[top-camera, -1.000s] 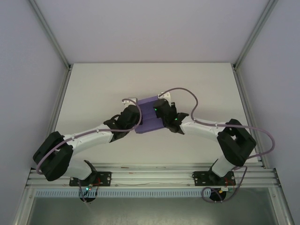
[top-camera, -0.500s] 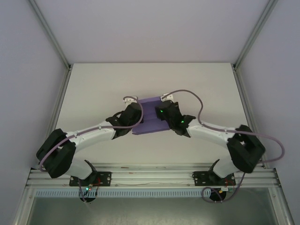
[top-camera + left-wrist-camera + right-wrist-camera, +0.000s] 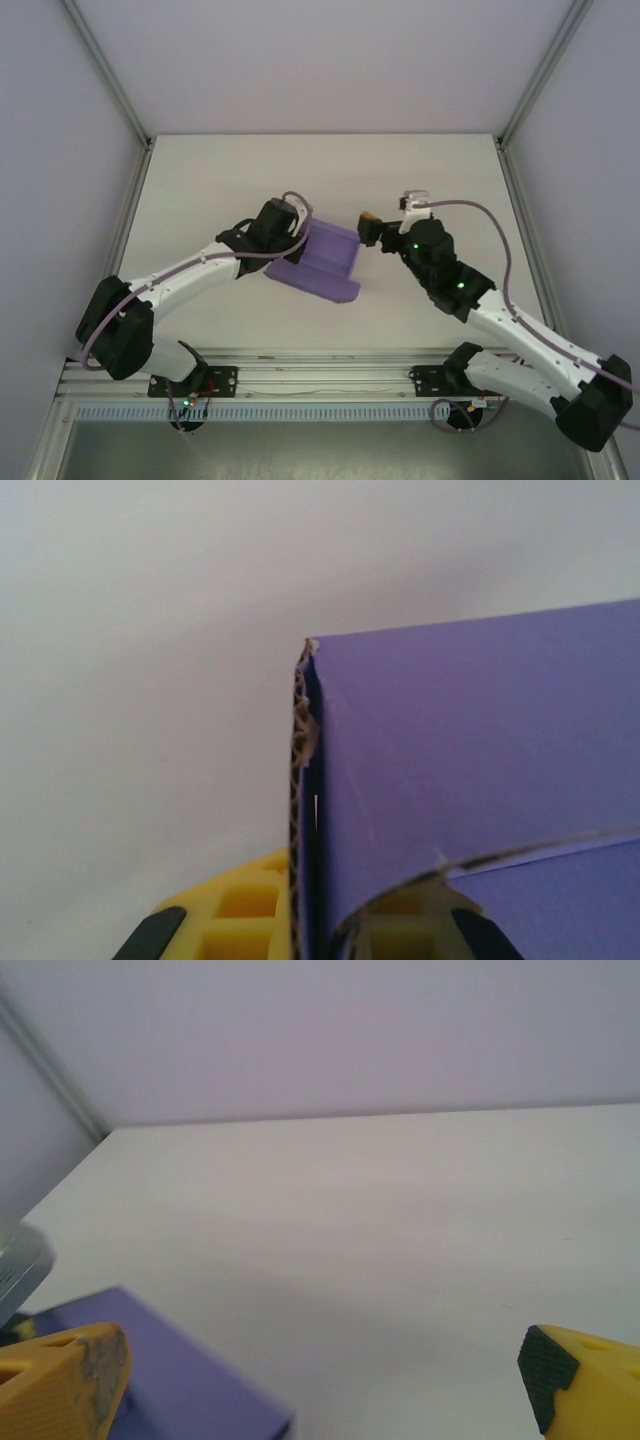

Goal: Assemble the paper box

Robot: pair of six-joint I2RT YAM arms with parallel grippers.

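Task piece: the lavender corrugated-card paper box, partly folded, sits near the middle of the white tabletop, slightly left of centre. One wall stands up along its right side.

Box resting or lifted: from above I cannot tell whether its left end is raised off the table.

Left gripper: clenched on the far-left edge of the box. Its fingertips are hidden under the black wrist body in the top view.

Left wrist view: a purple card wall, fluted edge showing, stands upright between the two yellow fingers of the left gripper. The right finger is largely covered by a curved card flap, and both fingers are cut off by the bottom edge.

Right gripper: jaws spread wide with nothing between them. It is just right of the box's upright wall and not touching it.

Right wrist view: the yellow fingertips of the right gripper sit at the bottom corners, with bare table between them. Only a blurred corner of the box shows at lower left, cut off by the frame.

Box interior: hard to make out, since shading hides the fold lines.
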